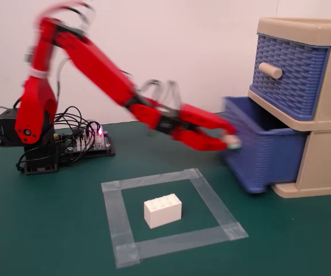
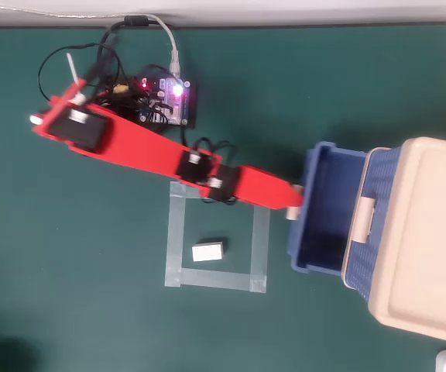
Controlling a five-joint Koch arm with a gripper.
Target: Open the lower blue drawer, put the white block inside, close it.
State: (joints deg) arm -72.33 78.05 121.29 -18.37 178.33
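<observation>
Apparently studded white block (image 1: 162,210), upright.

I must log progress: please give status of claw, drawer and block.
Claw at lower drawer handle, grip unclear. Drawer pulled open, inside empty. White block untouched in tape square. Nothing in the way.

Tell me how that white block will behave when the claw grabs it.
The white block looks like rigid plastic, so it probably won't squash. It lies flat on a broad face, so rolling or tipping seems unlikely. Its smooth sides may slip, and being small it's probably light.
</observation>
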